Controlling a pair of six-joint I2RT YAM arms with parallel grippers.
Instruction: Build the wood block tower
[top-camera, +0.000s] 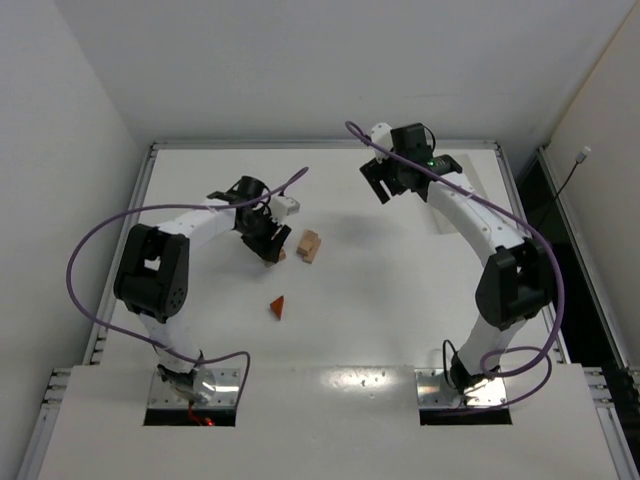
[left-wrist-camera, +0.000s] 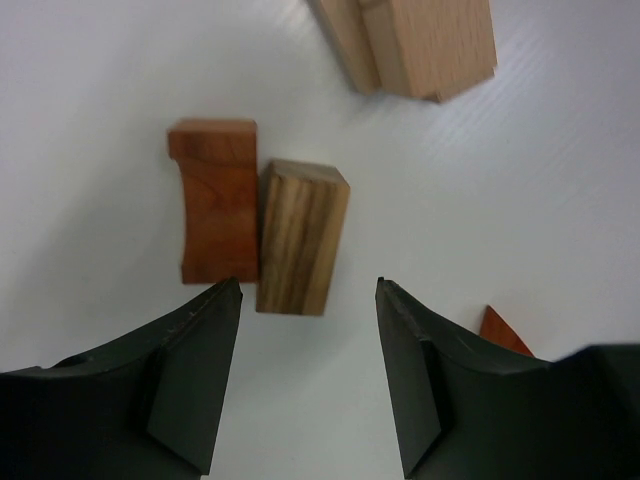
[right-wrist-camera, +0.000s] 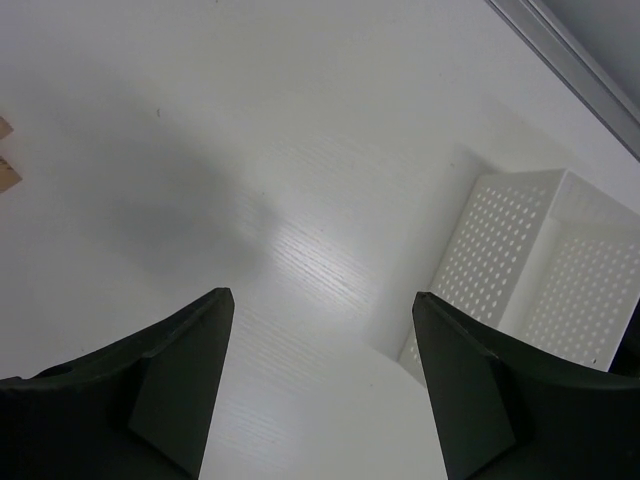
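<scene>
No column stands; the wooden blocks lie loose on the white table. A reddish-brown arch block (left-wrist-camera: 215, 200) lies flat against a striped brown bar (left-wrist-camera: 300, 235). My left gripper (left-wrist-camera: 308, 287) is open and empty, hovering just above them, and also shows in the top view (top-camera: 270, 250). Pale tan blocks (left-wrist-camera: 420, 40) lie together a little beyond; they also show in the top view (top-camera: 310, 245). A red triangular wedge (top-camera: 278, 307) lies nearer the arm bases. My right gripper (right-wrist-camera: 322, 295) is open and empty above bare table at the far right (top-camera: 385, 182).
A white perforated plastic bin (right-wrist-camera: 540, 260) stands at the far right, beside my right gripper. The table has a raised rim (top-camera: 150, 160) at its far edge and along both sides.
</scene>
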